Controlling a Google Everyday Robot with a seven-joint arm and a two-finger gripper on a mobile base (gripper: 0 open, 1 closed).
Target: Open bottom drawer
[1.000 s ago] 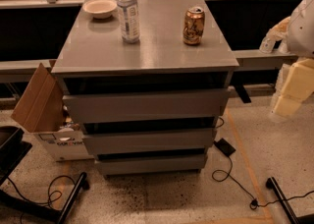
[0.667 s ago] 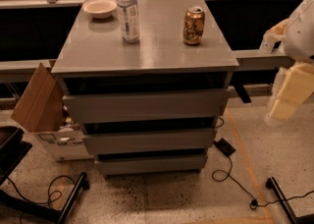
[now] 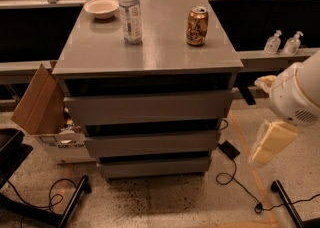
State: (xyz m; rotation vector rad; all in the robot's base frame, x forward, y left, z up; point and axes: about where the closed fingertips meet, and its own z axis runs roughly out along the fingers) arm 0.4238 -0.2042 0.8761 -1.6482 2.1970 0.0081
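Claw [image 3: 272, 143] seemingly at right, matte bottom drawer [image 3: 155, 166]

Gripper [image 3: 269, 144]: pale cream form hanging low at the right, apart from the drawers; its detail cannot be made out.
Arm [image 3: 300, 97]: white housing just above the gripper, cut off by the right edge.
Bottom drawer [image 3: 155, 166]: left of the gripper; inside hidden behind its front panel.
Pump bottles [image 3: 273, 43]: well above the gripper; labels too small to read.
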